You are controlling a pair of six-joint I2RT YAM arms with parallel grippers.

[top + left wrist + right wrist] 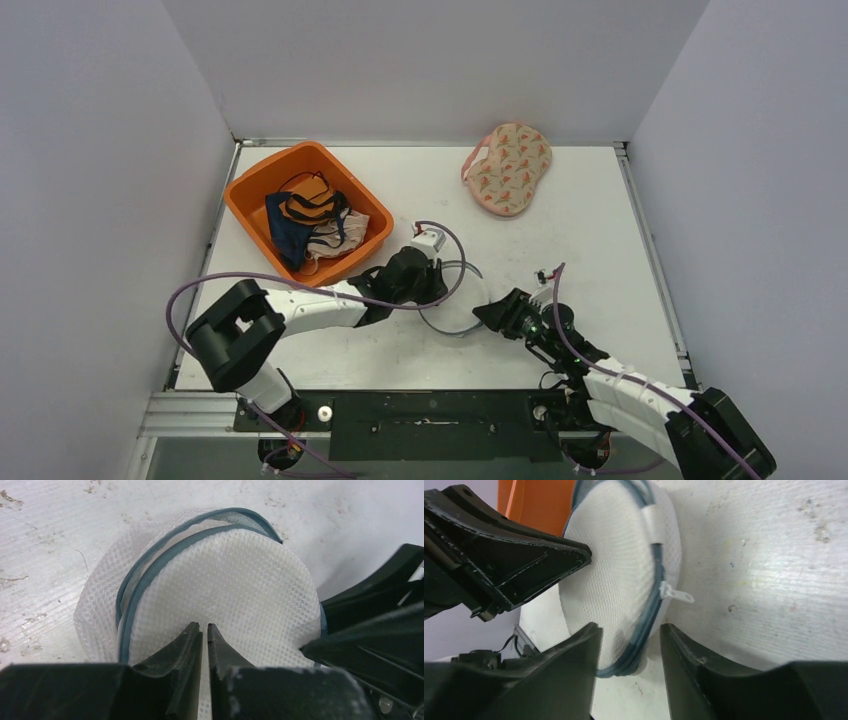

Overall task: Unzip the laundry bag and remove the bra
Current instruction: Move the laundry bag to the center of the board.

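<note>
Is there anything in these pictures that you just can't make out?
Inside the bag: in both wrist views its white mesh hides the contents.
The bag in the top view: the left fingers cover part of it.
The zip: the right wrist view shows its pull, but how far it is open is unclear.
The clothes in the bin: top view, too small to sort.
</note>
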